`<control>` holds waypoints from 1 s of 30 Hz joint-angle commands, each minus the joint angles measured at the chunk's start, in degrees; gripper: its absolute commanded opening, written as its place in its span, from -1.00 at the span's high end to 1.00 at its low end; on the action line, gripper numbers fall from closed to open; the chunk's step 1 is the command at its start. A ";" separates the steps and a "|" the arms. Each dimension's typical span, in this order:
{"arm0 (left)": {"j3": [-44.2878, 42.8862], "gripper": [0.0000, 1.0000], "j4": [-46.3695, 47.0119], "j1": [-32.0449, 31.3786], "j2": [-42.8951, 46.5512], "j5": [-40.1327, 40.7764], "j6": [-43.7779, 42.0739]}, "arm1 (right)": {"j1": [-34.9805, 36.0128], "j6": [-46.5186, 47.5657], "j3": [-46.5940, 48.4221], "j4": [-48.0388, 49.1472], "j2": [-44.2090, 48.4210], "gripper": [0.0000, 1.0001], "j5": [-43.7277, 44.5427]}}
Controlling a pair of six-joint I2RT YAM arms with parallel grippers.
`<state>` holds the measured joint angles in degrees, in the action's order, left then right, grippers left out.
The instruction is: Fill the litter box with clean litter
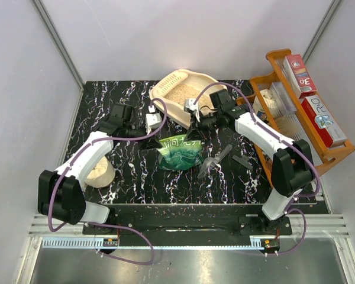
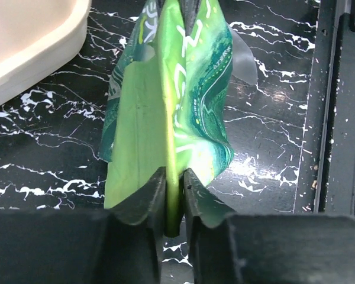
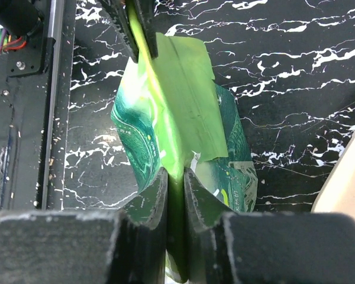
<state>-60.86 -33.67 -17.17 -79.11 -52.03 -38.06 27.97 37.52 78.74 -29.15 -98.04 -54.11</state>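
Glossy, crinkled green bag (image 1: 178, 152) at the middle of a black, white-veined table (image 1: 136, 171), its flat top seam pinched by the left gripper (image 2: 174, 198) and the right gripper (image 3: 175, 189), rounded cream plastic litter box (image 1: 164, 90) behind it, fine tan clean litter (image 1: 180, 92) inside.

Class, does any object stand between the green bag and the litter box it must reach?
Nothing visible does: only bare tabletop lies between the green bag and the litter box.
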 commanded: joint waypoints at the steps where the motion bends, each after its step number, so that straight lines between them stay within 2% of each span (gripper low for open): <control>1: -0.66 0.75 3.70 1.43 1.59 -0.88 1.76 | 0.42 -5.59 3.78 -1.36 -1.98 1.00 -2.22; 3: -0.31 1.00 3.26 3.27 3.07 0.08 0.98 | 0.77 -7.63 6.33 -0.91 -2.94 1.00 -2.76; 10: -1.01 1.00 -6.83 7.41 7.57 5.88 -11.93 | 2.53 -9.05 9.77 0.41 -5.67 1.00 -0.39; 13: -1.10 1.00 -6.76 7.50 8.18 7.29 -13.79 | 2.62 -7.72 8.54 -0.12 -6.63 1.00 -0.04; 15: -0.40 1.00 -5.45 6.98 8.18 5.46 -11.79 | 2.62 -7.72 7.92 -0.03 -7.34 0.99 -0.12; 18: 1.53 0.49 5.23 3.73 8.71 2.82 -4.23 | 2.88 -9.56 8.27 0.75 -7.78 0.99 -1.09; 20: 2.58 0.29 10.27 -0.21 8.01 2.81 -0.19 | 3.06 -10.62 8.62 2.42 -7.69 0.98 -1.26; 23: 0.49 0.17 14.50 -4.52 3.90 4.39 2.80 | 3.24 -11.33 9.24 3.13 -7.87 0.99 -1.26; 25: -1.79 0.15 15.48 -5.76 1.60 4.22 3.52 | 3.50 -11.68 9.24 3.39 -7.69 0.99 -1.35; 29: -4.61 0.22 14.16 -7.09 -3.93 5.18 2.48 | 3.50 -12.38 7.92 4.45 -6.47 0.99 -1.00; 30: -5.05 0.32 13.03 -7.09 -4.55 5.27 1.95 | 3.50 -12.29 7.49 4.71 -6.11 0.98 -0.65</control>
<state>-62.24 -22.48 -23.46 -80.62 -46.44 -36.38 31.24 26.46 86.21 -27.03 -105.08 -55.55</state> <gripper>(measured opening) 0.399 0.135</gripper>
